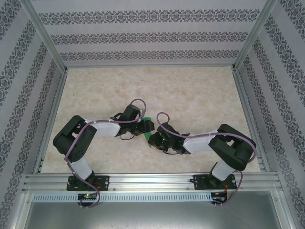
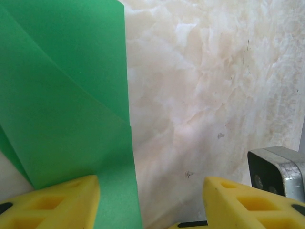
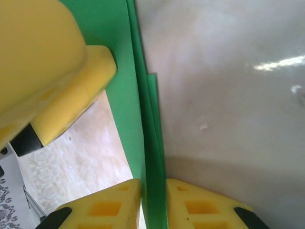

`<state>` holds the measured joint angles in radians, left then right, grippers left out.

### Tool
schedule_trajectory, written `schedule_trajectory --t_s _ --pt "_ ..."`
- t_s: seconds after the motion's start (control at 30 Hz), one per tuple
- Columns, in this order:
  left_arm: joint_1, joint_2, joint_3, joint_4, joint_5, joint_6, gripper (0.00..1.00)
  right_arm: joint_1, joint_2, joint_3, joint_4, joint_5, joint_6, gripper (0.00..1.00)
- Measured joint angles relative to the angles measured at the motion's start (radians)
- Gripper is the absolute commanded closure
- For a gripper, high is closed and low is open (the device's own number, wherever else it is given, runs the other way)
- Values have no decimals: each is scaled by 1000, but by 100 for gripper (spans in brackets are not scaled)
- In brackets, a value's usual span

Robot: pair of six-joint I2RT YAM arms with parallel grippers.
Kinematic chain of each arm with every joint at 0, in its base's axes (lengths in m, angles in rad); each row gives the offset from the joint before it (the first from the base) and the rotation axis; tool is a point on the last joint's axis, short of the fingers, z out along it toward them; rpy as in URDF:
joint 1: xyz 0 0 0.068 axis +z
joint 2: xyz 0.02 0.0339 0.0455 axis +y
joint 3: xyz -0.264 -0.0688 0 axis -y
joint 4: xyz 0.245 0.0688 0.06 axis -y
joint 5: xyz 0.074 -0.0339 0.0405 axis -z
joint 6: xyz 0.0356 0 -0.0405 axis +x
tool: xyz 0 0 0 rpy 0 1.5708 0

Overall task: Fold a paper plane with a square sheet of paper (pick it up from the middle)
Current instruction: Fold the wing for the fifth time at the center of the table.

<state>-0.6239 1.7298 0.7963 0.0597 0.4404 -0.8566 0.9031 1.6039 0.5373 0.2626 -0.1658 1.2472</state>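
The folded green sheet of paper (image 2: pixel 62 95) is at the near middle of the desk (image 2: pixel 214 95), between the two wrists. The left gripper (image 2: pixel 150 191) stands wide apart, one finger against the sheet's edge. The right gripper (image 3: pixel 153 183) flanks the paper closely; I cannot tell whether it pinches.

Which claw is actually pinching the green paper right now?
Not the left one, and I cannot tell whether the right one is: the right claw's fingers sit close on both sides of the green paper. The left claw stands wide open, clamping nothing.
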Motion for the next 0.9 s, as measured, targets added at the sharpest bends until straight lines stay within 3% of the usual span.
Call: schedule_trajectory --t_s 0.4,0.6,0.73,0.9 --pt "0 12 15 -8 9 1 40 0 4 31 -93 0 -1 91" --pt "0 12 16 -8 11 3 40 23 3 116 -258 37 -46 82" --pt "0 13 16 -8 12 6 41 26 -79 118 -364 73 -80 74" --pt "0 13 17 -8 15 8 40 5 -227 89 -326 98 -116 84"
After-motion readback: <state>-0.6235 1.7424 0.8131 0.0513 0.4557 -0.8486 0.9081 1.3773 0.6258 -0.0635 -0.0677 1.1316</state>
